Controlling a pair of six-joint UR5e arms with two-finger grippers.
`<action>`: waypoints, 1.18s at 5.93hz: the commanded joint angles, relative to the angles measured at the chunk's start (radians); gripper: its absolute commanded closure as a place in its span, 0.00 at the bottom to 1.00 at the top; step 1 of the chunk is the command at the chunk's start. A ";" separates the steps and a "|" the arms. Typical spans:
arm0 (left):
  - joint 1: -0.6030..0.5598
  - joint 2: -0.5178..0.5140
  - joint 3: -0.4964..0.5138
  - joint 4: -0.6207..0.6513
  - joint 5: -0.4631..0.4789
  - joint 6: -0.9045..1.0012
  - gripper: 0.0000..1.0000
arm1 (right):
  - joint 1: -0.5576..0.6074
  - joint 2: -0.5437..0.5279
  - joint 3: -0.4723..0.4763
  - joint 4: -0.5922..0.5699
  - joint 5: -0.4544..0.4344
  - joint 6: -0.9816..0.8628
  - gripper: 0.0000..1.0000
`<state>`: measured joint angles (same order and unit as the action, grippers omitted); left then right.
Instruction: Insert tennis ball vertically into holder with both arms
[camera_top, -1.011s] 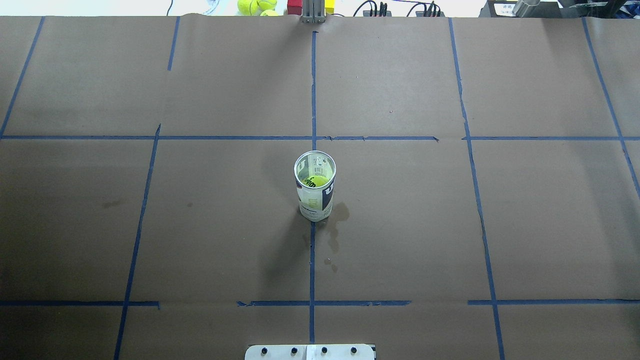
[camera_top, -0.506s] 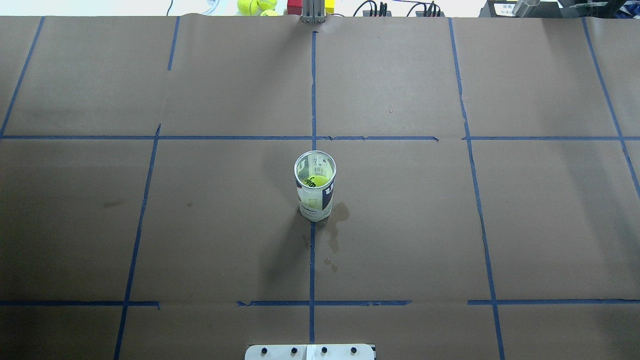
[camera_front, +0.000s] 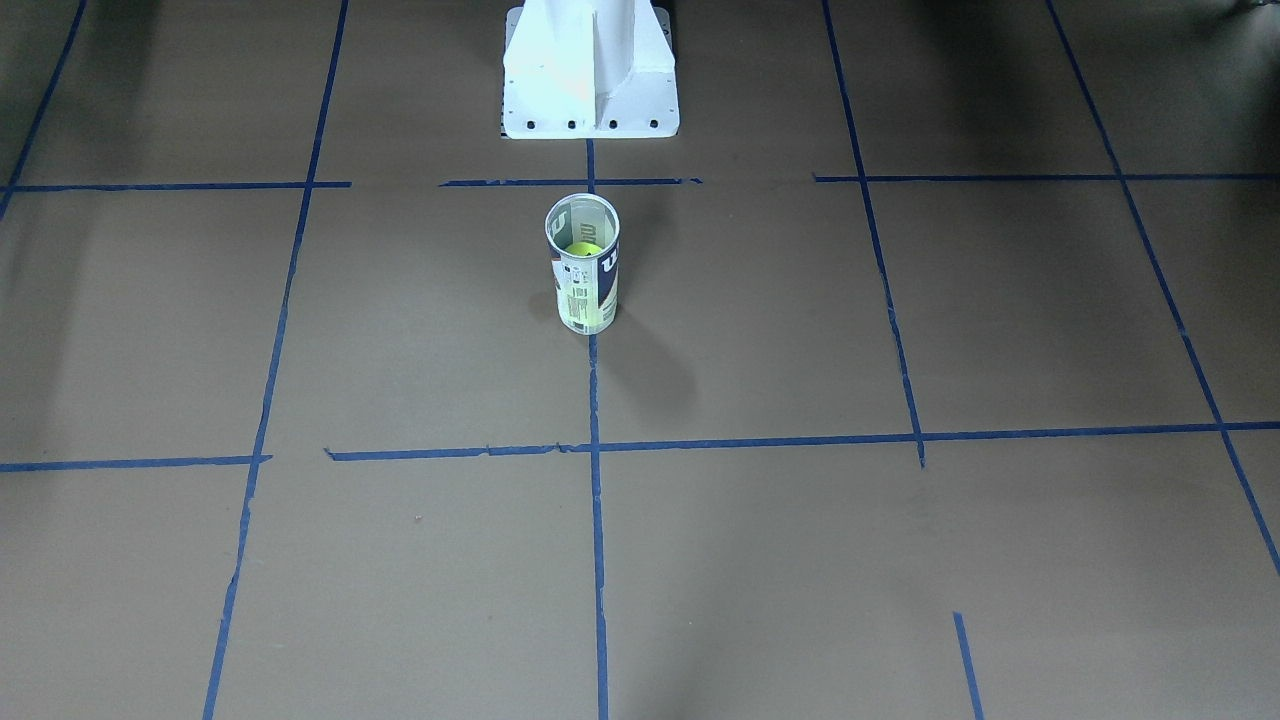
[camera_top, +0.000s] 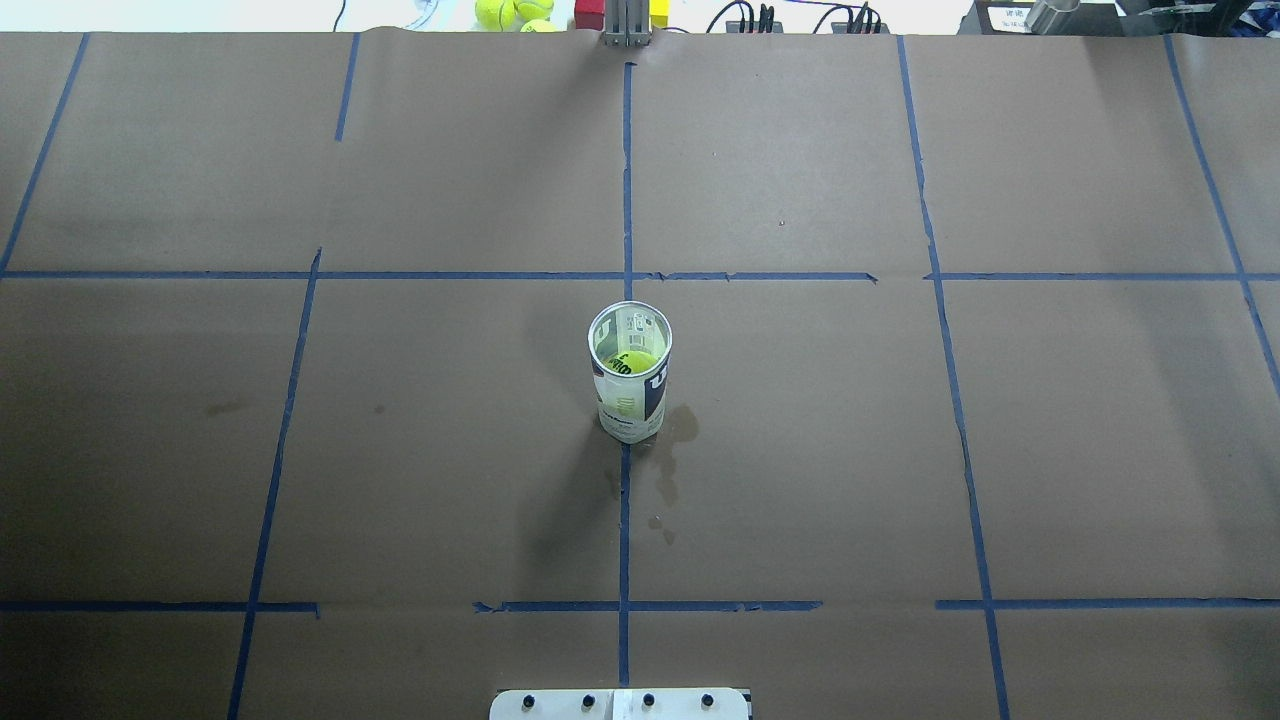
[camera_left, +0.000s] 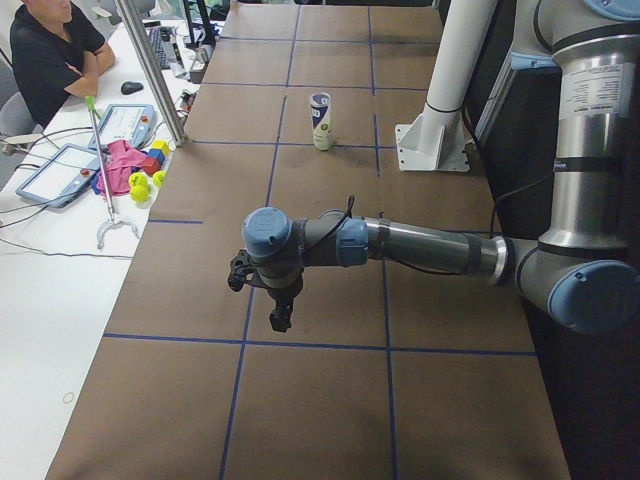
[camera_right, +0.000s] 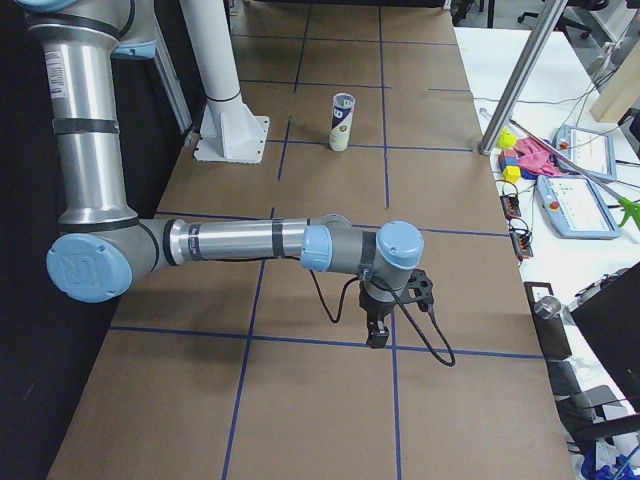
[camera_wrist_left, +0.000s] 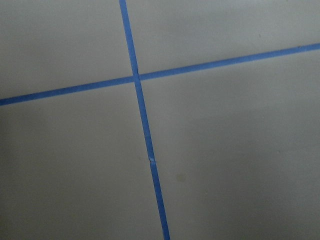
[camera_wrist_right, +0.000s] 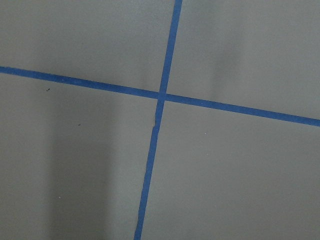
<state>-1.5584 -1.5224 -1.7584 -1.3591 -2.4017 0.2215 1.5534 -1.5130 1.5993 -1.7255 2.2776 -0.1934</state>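
Note:
The holder stands upright at the table's middle, open end up. It also shows in the front view, the left view and the right view. The tennis ball sits inside it, also seen in the front view. My left gripper shows only in the left view, hanging over bare paper far from the holder; I cannot tell if it is open. My right gripper shows only in the right view, likewise far off; I cannot tell its state. Both wrist views show only paper and tape.
The white robot base stands on the near side of the holder. Spare tennis balls and coloured blocks lie beyond the far edge. A dark stain marks the paper beside the holder. A seated person and tablets are at the side table.

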 joint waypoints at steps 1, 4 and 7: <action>-0.002 0.028 0.014 -0.006 -0.002 0.006 0.00 | -0.001 -0.003 -0.004 0.003 0.000 -0.003 0.00; -0.002 0.061 0.007 -0.049 0.001 0.007 0.00 | -0.003 -0.004 0.001 0.003 0.002 -0.005 0.00; 0.000 0.056 -0.007 -0.049 0.104 0.007 0.00 | -0.009 0.002 0.008 0.003 0.008 0.000 0.00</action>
<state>-1.5590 -1.4642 -1.7645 -1.4081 -2.3601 0.2296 1.5460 -1.5120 1.6015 -1.7226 2.2823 -0.1945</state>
